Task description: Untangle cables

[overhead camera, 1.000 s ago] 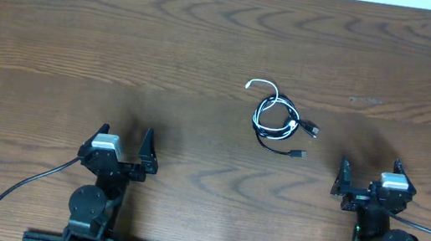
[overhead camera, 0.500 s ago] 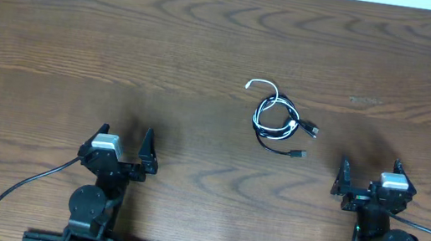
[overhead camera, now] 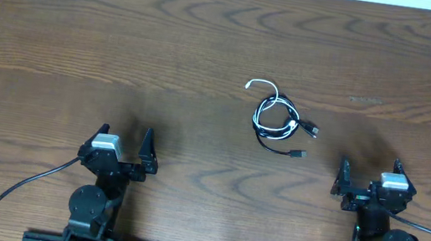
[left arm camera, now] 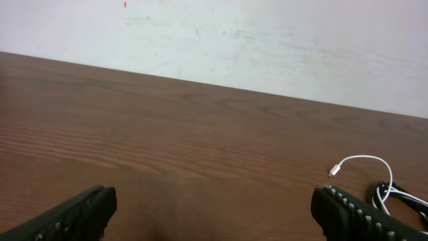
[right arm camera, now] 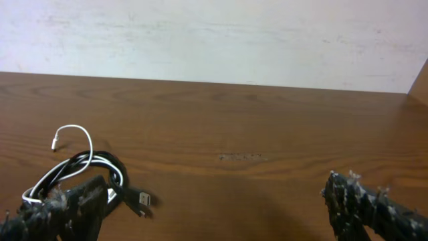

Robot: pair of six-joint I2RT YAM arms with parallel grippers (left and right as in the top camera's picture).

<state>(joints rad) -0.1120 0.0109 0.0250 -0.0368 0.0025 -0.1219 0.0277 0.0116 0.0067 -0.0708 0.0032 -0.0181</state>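
The cables [overhead camera: 277,118] lie in a small tangled coil on the wooden table, right of centre: a short white cord looping out at the upper left and black cords with plugs at the right and lower right. The coil also shows in the right wrist view [right arm camera: 87,171] and at the right edge of the left wrist view [left arm camera: 374,181]. My left gripper [overhead camera: 122,148] is open and empty near the front edge, well left of the coil. My right gripper [overhead camera: 369,180] is open and empty, front right of the coil.
The wooden table [overhead camera: 124,48] stretches wide on all sides of the coil. A pale wall [right arm camera: 214,33] rises behind the table's far edge. Thick black arm wires [overhead camera: 20,190] trail by the arm bases at the front.
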